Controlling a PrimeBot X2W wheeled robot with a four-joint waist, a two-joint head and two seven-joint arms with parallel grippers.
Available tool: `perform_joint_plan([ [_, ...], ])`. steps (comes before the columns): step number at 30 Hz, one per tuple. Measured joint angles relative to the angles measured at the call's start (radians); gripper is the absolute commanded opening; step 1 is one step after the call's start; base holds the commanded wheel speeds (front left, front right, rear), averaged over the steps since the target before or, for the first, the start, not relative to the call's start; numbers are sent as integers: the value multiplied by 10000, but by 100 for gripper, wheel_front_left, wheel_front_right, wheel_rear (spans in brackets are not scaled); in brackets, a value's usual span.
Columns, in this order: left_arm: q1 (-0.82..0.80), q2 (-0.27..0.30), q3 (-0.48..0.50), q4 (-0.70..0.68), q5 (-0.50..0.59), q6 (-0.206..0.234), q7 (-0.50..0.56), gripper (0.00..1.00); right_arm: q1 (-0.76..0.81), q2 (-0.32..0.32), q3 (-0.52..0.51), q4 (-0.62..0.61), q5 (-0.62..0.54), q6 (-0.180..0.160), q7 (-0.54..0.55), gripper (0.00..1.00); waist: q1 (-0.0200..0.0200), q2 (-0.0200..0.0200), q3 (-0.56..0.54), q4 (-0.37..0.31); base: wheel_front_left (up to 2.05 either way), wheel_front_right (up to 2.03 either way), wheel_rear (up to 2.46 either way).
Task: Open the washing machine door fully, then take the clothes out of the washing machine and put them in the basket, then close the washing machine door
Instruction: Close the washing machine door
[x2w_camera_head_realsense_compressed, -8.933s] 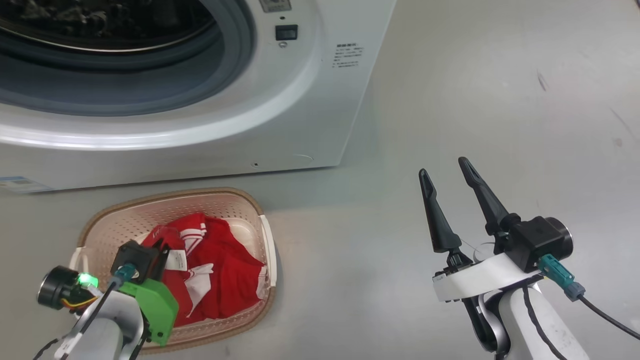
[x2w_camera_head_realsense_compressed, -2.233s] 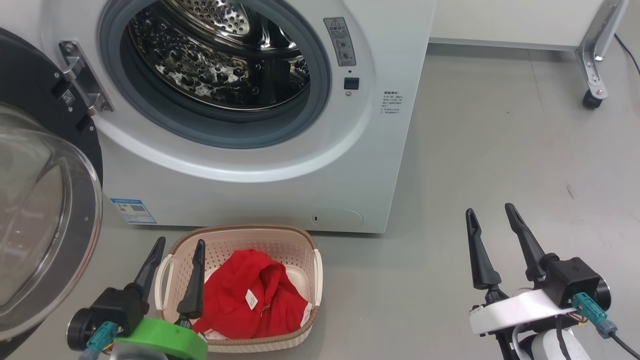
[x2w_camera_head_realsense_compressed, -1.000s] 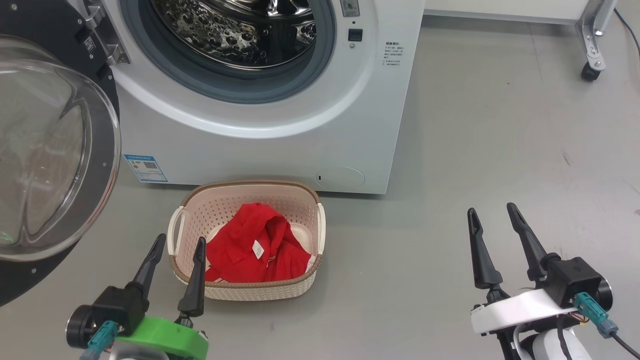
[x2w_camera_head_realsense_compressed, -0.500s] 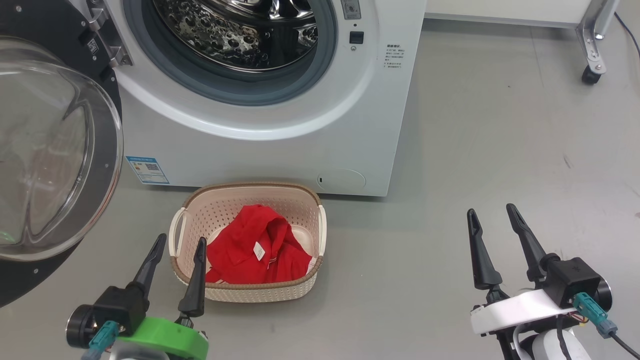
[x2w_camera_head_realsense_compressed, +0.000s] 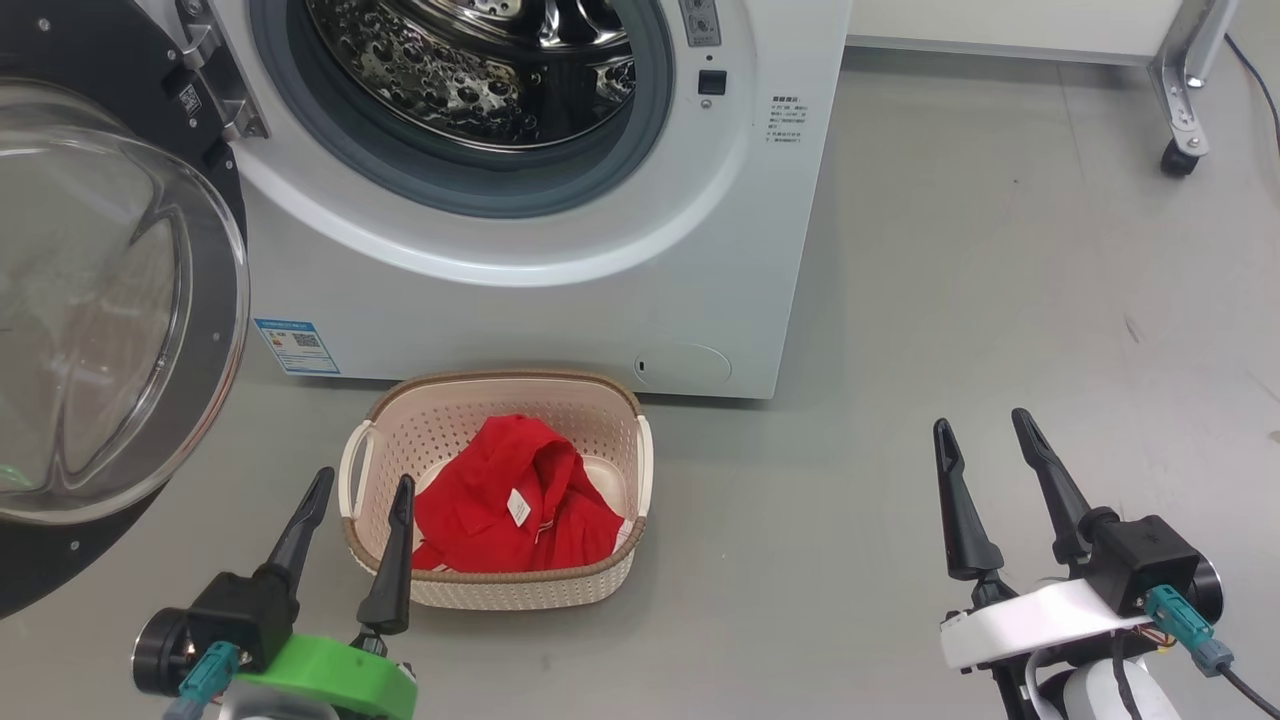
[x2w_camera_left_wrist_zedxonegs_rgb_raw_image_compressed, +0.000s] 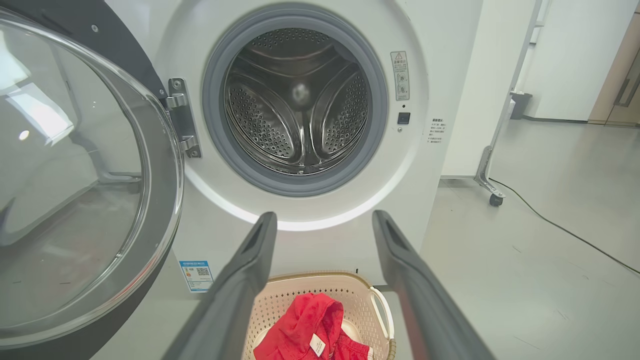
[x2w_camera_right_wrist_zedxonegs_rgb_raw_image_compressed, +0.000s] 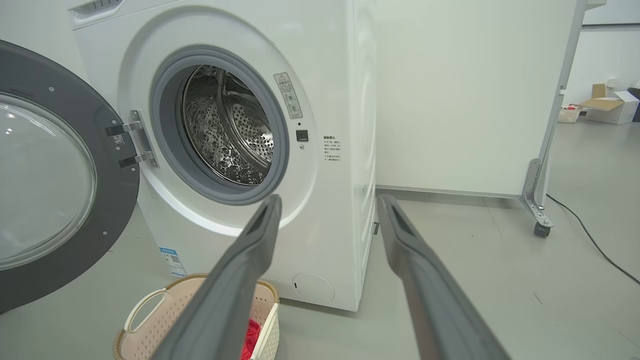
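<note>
Left gripper (x2w_camera_head_realsense_compressed: 365, 476) and right gripper (x2w_camera_head_realsense_compressed: 980, 420) hold nothing, their long dark tapered fingers spread; the crumpled red clothes (x2w_camera_head_realsense_compressed: 500, 500) lie in the perforated cream basket (x2w_camera_head_realsense_compressed: 500, 380) just before the white washing machine (x2w_camera_head_realsense_compressed: 520, 310); its glossy black-rimmed washing machine door (x2w_camera_head_realsense_compressed: 90, 320) stands wide open on the left; smooth grey floor (x2w_camera_head_realsense_compressed: 950, 280).

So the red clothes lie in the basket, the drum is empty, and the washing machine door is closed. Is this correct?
Not quite. The washing machine door is not closed: it stands open, swung out to the left, as the left wrist view shows. The rest holds: the red clothes lie in the basket, and the drum is empty.
</note>
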Motion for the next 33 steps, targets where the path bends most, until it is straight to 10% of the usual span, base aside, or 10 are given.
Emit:
perform_joint_plan([
  [33, 2, -10, -441, 138, 167, -2, 0, 100, 212, 19, 65, -2, 33, 92, 0, 100, 0, 0, -285, 2129, 0, 0, 0],
])
